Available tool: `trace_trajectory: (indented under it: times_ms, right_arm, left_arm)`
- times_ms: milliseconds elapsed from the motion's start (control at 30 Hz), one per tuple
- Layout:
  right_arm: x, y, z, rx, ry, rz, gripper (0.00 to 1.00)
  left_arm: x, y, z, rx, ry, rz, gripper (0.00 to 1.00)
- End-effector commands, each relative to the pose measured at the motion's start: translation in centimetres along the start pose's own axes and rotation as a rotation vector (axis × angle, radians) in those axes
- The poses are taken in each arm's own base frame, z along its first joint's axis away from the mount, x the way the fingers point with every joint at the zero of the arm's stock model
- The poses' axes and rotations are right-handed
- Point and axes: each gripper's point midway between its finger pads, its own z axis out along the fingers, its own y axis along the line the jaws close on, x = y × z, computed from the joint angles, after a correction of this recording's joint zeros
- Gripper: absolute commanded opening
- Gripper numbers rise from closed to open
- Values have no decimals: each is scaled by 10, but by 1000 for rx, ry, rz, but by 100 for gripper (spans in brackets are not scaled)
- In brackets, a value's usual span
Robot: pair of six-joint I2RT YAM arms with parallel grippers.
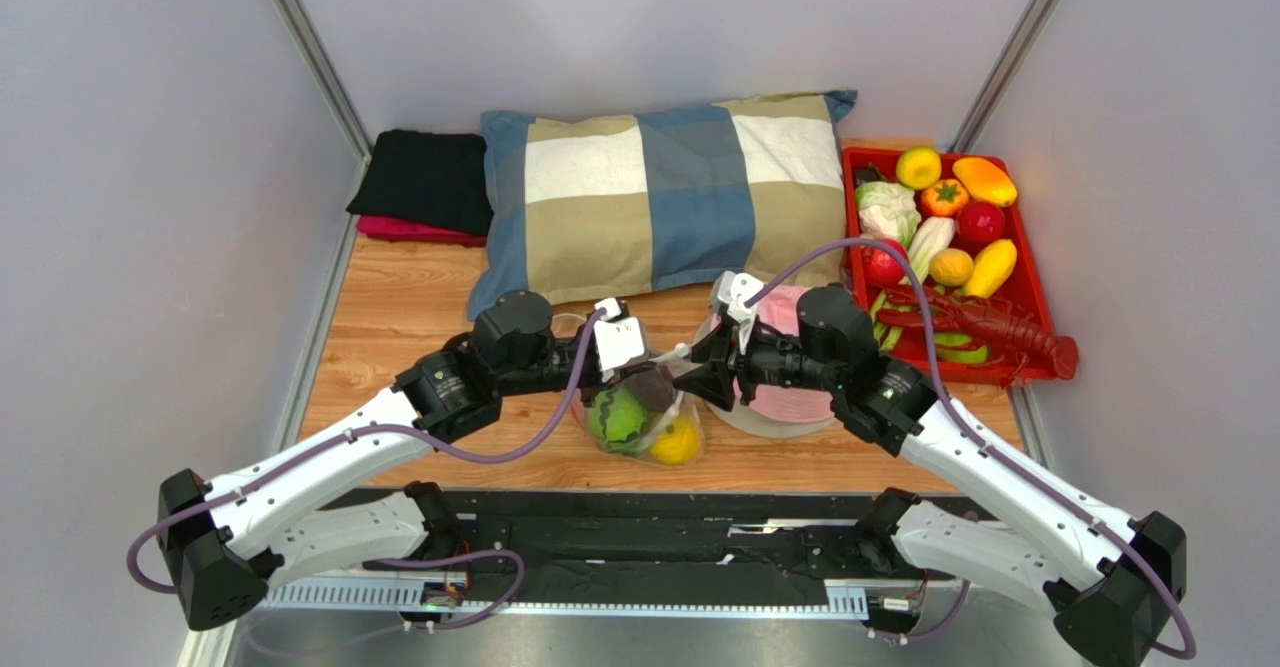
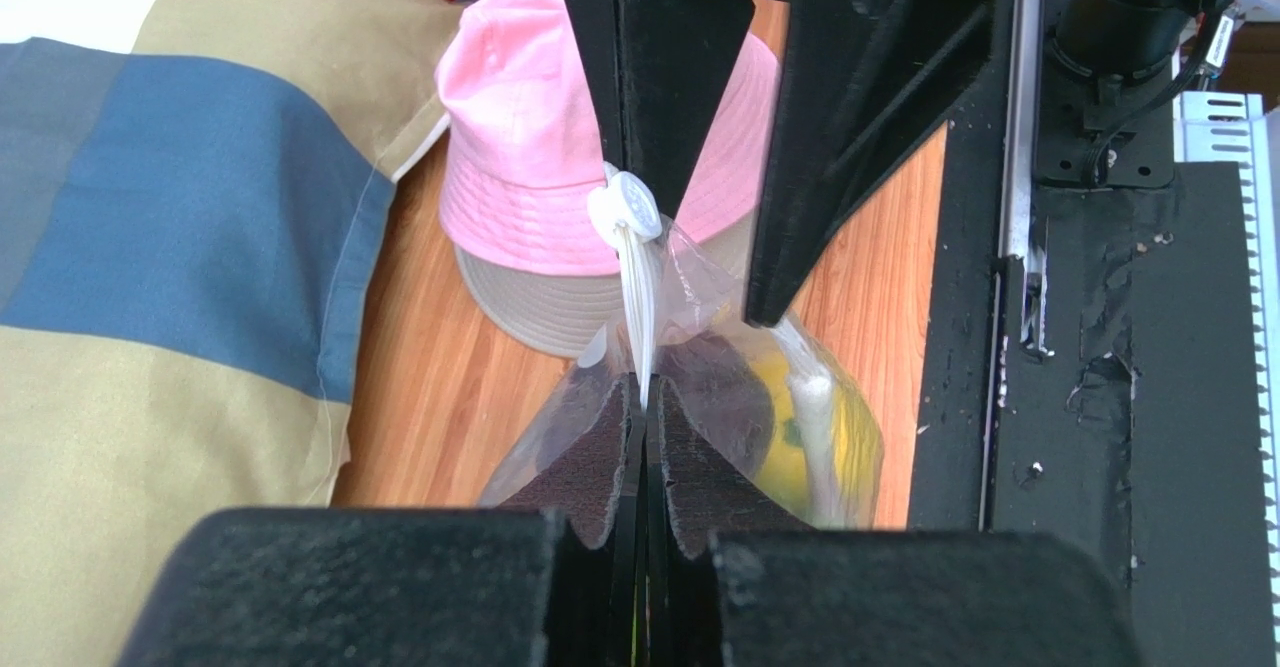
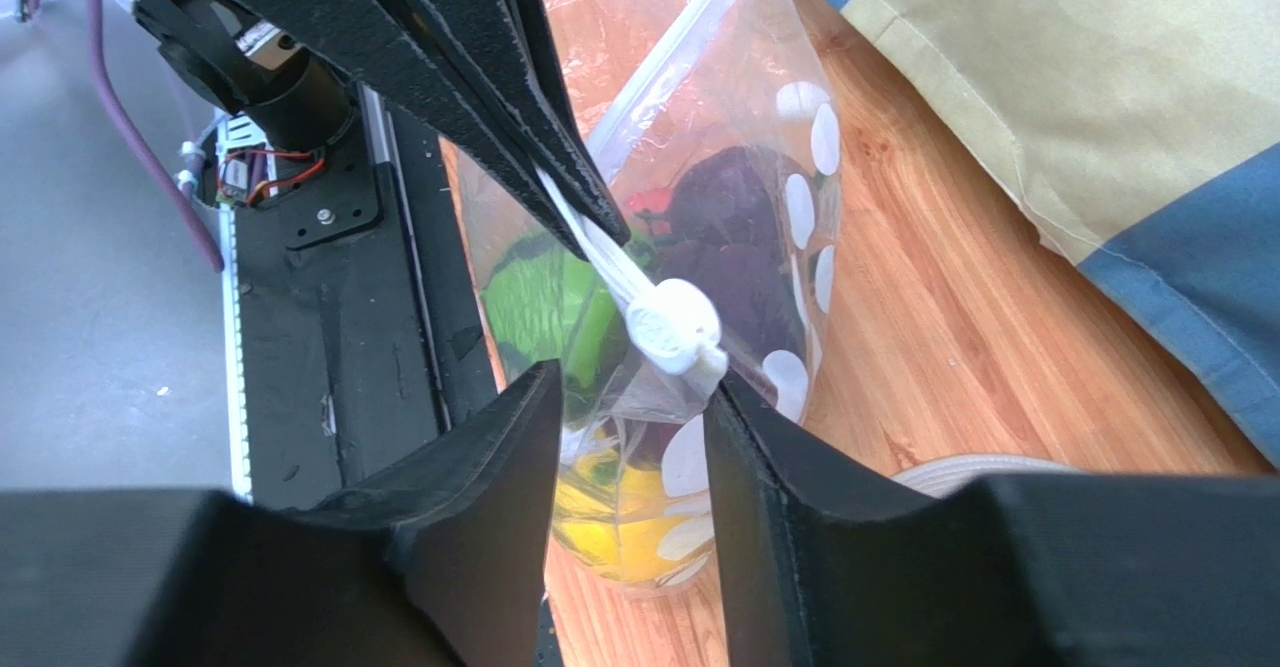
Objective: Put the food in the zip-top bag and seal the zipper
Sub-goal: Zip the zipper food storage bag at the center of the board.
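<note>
The zip-top bag (image 1: 646,424) hangs upright near the table's front edge, clear with white dots (image 3: 812,142). It holds green (image 3: 549,307), purple (image 3: 736,217) and yellow (image 3: 646,532) food. My left gripper (image 2: 643,397) is shut on the zipper (image 2: 643,322), the pale strip along the bag's top edge. A white slider (image 3: 676,322) sits on that strip. My right gripper (image 3: 631,390) is open, its fingertips (image 3: 511,427) either side of the bag just below the slider. In the top view the left gripper (image 1: 649,385) and the right gripper (image 1: 703,367) meet over the bag.
A pink hat (image 1: 781,397) lies right of the bag, under the right arm. A checked pillow (image 1: 661,187) lies behind. A red tray (image 1: 1037,307) at the right holds more toy food (image 1: 984,180) and a red lobster (image 1: 1007,330). Black cloth (image 1: 428,180) is at the back left.
</note>
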Motion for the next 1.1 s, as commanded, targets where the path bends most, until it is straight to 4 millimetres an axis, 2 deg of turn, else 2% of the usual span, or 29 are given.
trace_trajectory:
  times_ms: [0,33,100,233,467,567,767,1067]
  right_arm:
    - [-17,6,-8,-15,-56,-49,49]
    - [-16,4,-10,-3,-53,-51,57]
    - [-15,2,-15,18,-46,-44,63]
    - [-11,-5,-14,48,-45,-37,63]
    - [-19,-7,-5,22,-56,-60,61]
    - [-24,-8,-1,16,-64,-63,58]
    - [-31,3,1,-51,-78,-33,54]
    - [-37,2,4,-57,-87,-21,36]
  left_arm:
    - [-24,9,-5,-27,-85,-3,0]
    - [-24,11,-6,-29,-85,-4,0]
    - [-25,11,-7,-29,-89,-7,0]
    - [-31,6,-10,-3,-122,2,0]
    - [-37,-4,-15,39,-159,27,0]
    - [-41,-6,-17,52,-174,29,0]
    - [-39,-6,-16,49,-170,24,0]
    - [-37,-10,-17,68,-168,31,0]
